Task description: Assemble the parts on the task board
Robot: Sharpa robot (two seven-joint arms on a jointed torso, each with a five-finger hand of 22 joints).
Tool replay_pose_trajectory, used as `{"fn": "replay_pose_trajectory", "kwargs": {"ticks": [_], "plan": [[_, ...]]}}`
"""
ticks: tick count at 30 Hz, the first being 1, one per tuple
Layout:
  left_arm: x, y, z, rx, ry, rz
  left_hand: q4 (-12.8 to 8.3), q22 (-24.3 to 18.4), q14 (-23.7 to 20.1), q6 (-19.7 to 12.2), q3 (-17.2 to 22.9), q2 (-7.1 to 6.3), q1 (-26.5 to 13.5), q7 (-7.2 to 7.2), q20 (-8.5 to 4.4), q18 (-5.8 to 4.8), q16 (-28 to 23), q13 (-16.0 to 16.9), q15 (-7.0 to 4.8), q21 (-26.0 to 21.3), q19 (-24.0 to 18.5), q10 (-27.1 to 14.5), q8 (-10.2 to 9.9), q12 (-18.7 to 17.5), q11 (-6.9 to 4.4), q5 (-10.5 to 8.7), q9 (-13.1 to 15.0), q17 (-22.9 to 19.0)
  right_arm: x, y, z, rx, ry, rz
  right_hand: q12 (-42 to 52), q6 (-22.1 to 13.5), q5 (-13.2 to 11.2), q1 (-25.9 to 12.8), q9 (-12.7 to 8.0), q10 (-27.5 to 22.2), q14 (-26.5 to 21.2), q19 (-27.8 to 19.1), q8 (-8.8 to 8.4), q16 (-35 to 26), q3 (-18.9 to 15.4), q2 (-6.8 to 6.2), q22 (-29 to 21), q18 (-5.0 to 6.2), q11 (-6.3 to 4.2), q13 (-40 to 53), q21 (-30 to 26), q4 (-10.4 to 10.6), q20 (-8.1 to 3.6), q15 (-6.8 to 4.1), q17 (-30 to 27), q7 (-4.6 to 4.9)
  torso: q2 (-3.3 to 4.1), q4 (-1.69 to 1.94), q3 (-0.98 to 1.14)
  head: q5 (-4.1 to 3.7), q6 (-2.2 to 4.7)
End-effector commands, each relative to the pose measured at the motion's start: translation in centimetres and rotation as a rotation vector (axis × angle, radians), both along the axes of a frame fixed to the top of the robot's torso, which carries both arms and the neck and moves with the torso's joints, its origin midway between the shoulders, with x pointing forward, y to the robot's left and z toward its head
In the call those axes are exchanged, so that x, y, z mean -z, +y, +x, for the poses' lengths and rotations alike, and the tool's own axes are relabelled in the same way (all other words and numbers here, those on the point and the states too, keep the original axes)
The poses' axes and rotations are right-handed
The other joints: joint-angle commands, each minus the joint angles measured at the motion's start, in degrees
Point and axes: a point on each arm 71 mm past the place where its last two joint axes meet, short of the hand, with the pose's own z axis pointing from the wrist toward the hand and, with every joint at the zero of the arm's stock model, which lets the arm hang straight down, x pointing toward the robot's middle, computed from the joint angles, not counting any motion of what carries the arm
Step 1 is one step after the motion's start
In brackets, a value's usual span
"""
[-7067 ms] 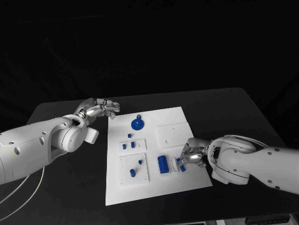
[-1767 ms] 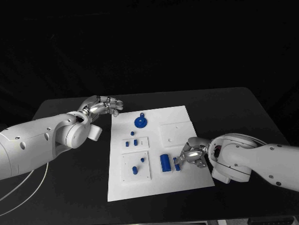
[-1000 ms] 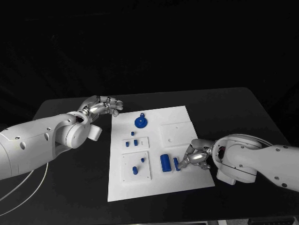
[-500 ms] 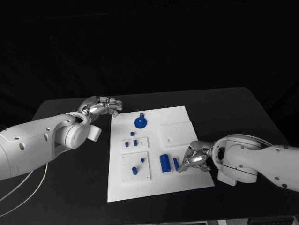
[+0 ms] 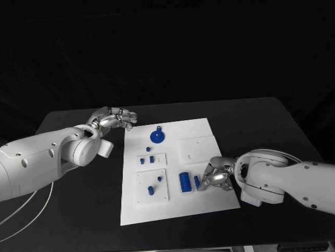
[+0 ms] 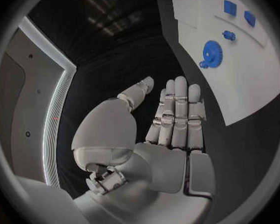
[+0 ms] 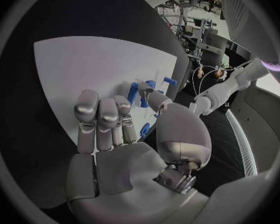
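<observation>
My right hand (image 5: pixel 217 177) rests on the white board (image 5: pixel 190 207) near its right edge, fingertips at a small blue part (image 5: pixel 197 182); can't tell if it's actually gripped. A bigger blue block (image 5: pixel 184 182) lies just beside. My left hand (image 5: pixel 116 119) hovers off the board's top-left corner over the desk (image 5: pixel 76 210), fingers loosely extended, holding nothing. Blue gear (image 5: pixel 157 137) sits near the top.

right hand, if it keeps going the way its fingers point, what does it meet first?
Probably the small blue part right at the fingertips of the right hand, then the larger blue block beside it on the task board. Whether the fingers already touch it is unclear.
</observation>
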Motion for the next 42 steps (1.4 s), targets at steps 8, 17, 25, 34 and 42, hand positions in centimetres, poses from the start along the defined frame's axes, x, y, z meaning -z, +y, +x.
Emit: {"fn": "replay_pose_trajectory", "kwargs": {"ticks": [8, 17, 25, 34, 42], "plan": [[-0.08, -0.15, -0.02, 0.012, -0.002, -0.011, 0.3, 0.1, 0.5, -0.3, -0.1, 0.09, -0.6, -0.09, -0.11, 1.19, -0.4, -0.1, 0.11, -0.4, 0.4, -0.5, 0.3, 0.1, 0.05, 0.13, -0.1, 0.1, 0.09, 0.04, -0.01, -0.022, -0.015, -0.024, -0.1, 0.3, 0.2, 0.5, -0.4, 0.1, 0.0, -0.3, 0.41, -0.1, 1.1, 1.2, 0.6, 5.18, -0.04, -0.2, 0.0, -1.8, 0.33, -0.14, 0.0, 0.15, -0.01, -0.01, 0.04, 0.06, -0.14], [-0.07, -0.16, -0.01, 0.012, -0.002, -0.011, 0.4, 0.1, 0.5, -0.3, -0.1, 0.1, -0.6, -0.09, -0.11, 1.18, -0.4, -0.1, 0.12, -0.4, 0.4, -0.5, 0.3, 0.1, 0.05, 0.14, -0.1, 0.1, 0.02, -0.05, 0.01, -0.015, -0.023, -0.015, -0.1, 0.4, 1.2, -2.3, -0.8, 0.2, 0.1, -0.1, 0.42, -0.1, 0.0, 0.18, 0.5, 5.18, -0.02, -0.3, 0.0, -0.2, 0.54, -0.12, 0.0, 0.15, -0.02, -0.05, 0.06, 0.09, -0.07], [-0.07, -0.06, -0.03, 0.01, -0.001, -0.01, 0.5, 0.2, 0.5, -0.3, -0.1, 0.14, -0.7, -0.08, -0.1, 1.17, -0.4, -0.1, 0.12, -0.4, 0.4, -0.5, 0.3, 0.1, 0.05, 0.15, -0.1, 0.2, 0.09, -0.25, -0.19, -0.021, 0.002, -0.005, -0.1, 0.5, 0.4, -5.5, -1.2, 0.2, 0.1, 0.1, 0.4, -0.1, -0.3, -3.63, 0.4, 5.18, -0.07, -0.3, -0.2, 4.0, 0.42, -0.2, 0.0, 0.1, -0.03, -0.01, 0.03, 0.09, 0.02], [-0.09, -0.02, -0.05, 0.01, -0.002, -0.012, 0.6, 0.2, 0.5, -0.3, -0.1, 0.12, -0.8, -0.08, -0.09, 1.16, -0.5, -0.1, 0.13, -0.5, 0.4, -0.5, 0.3, 0.1, 0.06, 0.12, -0.1, 0.3, 0.11, -0.54, -0.38, -0.033, 0.015, -0.006, 0.0, 0.3, 0.8, -5.6, -1.2, 0.1, 0.1, 0.1, 0.51, 0.0, -1.8, -5.33, 0.5, 5.18, -0.13, -0.2, -0.1, 4.3, 0.08, -0.28, 0.0, 0.07, -0.04, -0.03, 0.02, 0.68, -0.01], [-0.09, 0.04, -0.05, 0.009, -0.002, -0.012, 0.7, 0.2, 0.5, -0.3, -0.2, 0.11, -0.9, -0.08, -0.1, 1.16, -0.5, -0.1, 0.13, -0.5, 0.5, -0.5, 0.4, 0.1, 0.06, 0.11, -0.1, 0.3, 0.15, -0.65, -0.54, -0.047, 0.03, -0.002, 0.0, 0.2, 0.2, -4.6, -1.2, 0.0, 0.0, 0.0, 0.61, 0.0, -2.5, -5.53, 0.5, 5.18, -0.15, -0.1, -0.1, 3.5, -0.06, -0.3, 0.1, 0.06, -0.02, -0.04, 0.05, 0.55, -0.02]]}}
